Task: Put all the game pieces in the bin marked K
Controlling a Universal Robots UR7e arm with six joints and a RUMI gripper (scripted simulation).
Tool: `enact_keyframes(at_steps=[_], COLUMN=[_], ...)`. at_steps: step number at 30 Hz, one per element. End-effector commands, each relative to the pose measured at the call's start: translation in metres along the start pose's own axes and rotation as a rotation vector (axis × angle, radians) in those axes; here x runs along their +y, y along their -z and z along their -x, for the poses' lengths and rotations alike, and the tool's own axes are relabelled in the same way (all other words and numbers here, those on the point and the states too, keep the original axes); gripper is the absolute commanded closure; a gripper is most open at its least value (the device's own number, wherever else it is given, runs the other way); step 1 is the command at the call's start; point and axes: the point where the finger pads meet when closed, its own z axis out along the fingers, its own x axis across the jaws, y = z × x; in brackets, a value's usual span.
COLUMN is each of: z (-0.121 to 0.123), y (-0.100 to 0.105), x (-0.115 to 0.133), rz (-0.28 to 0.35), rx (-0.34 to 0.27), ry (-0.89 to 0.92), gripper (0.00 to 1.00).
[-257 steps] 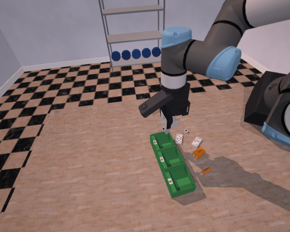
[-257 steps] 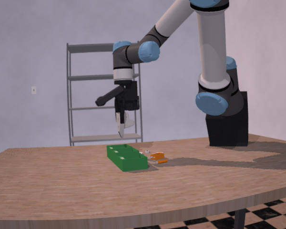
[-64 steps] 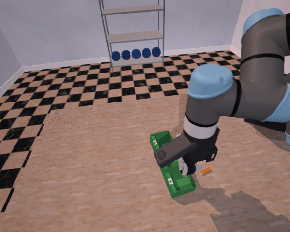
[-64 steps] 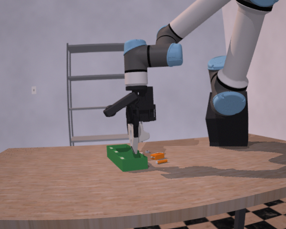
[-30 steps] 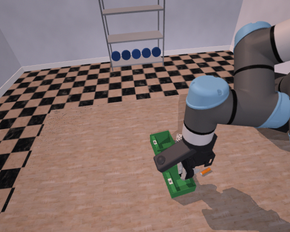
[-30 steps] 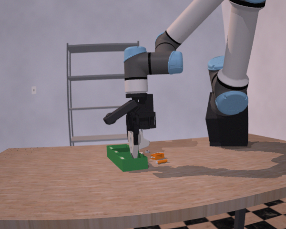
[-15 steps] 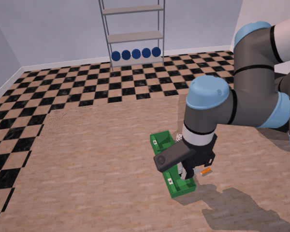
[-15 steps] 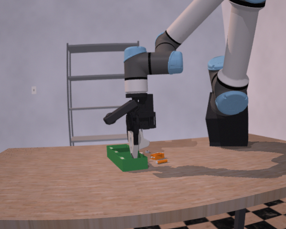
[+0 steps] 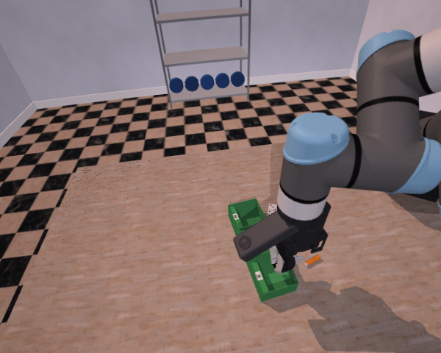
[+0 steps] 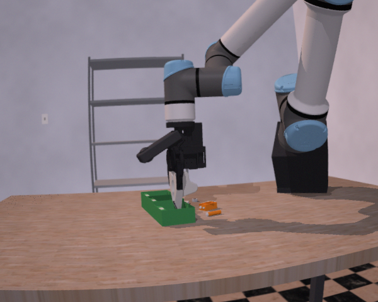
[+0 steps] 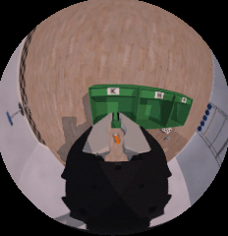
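The two-jaw gripper [image 9: 283, 265] points straight down with its jaws drawn together and nothing visibly caught between them. Its pale fingertips [image 10: 177, 202] dip into the end compartment of the green bin [image 9: 278, 292], the one whose rim label reads K [image 11: 113, 90] in the wrist view. I cannot tell whether anything lies inside that compartment, since the fingers hide its floor.

In the top view, an orange cylinder [image 9: 312, 260] lies on the wooden table [image 9: 156, 246] at about 3 o'clock from the gripper, just beside the bin and outside it. The exterior view shows a second, blockier orange item [image 10: 208, 205] close behind the cylinder. An orange patch also shows through the gap between the fingers in the wrist view; it seems to be one of these lying beyond.

The bin stands upright and runs from the gripper toward 11 o'clock in three compartments. A white spotted die [image 9: 272, 208], the game piece in sight, rests on the table at roughly 12 o'clock from the gripper, just outside the wall of the far compartment.

Well beyond the table edge, at 11 o'clock, a metal shelf unit [image 9: 205, 54] stands on the checkered floor [image 9: 99, 121] with a row of blue discs [image 9: 206, 81].
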Motion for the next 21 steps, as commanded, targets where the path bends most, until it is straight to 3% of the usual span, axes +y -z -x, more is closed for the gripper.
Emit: enact_keyframes(at_steps=[1,21], z=[0.0,0.0], y=[0.006,0.027], x=[0.0,0.0], rz=[-0.001,-0.001], rx=[0.0,0.0], ry=[0.0,0.0], gripper=[0.96,0.96])
